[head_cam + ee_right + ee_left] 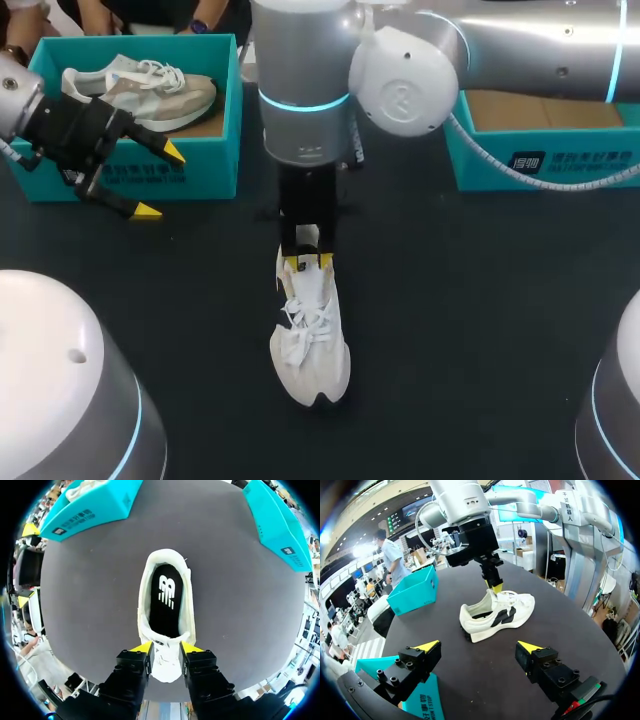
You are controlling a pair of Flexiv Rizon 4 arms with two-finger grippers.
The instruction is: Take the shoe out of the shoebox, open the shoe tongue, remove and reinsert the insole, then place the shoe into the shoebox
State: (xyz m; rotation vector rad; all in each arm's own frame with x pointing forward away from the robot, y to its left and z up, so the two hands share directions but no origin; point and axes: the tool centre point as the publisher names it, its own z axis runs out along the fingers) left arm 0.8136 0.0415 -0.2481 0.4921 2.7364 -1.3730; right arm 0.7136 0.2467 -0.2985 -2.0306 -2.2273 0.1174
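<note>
White shoe [310, 345] stands on its sole at table centre, black insole [165, 605] seated inside. Right gripper [307, 262] is at the shoe's 12 o'clock end, fingers narrowed, pinching the tongue [490, 596]. Left gripper [160, 182] is spread wide, holding nothing, at 10 o'clock, just before the teal shoebox [200, 165], which holds another shoe [150, 90].

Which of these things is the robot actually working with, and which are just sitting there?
In use: white shoe; right arm's fingers, closed on its tongue; probably the empty shoebox.
Just sitting: second shoe; other shoebox, holding it; left arm's fingers, open.
</note>
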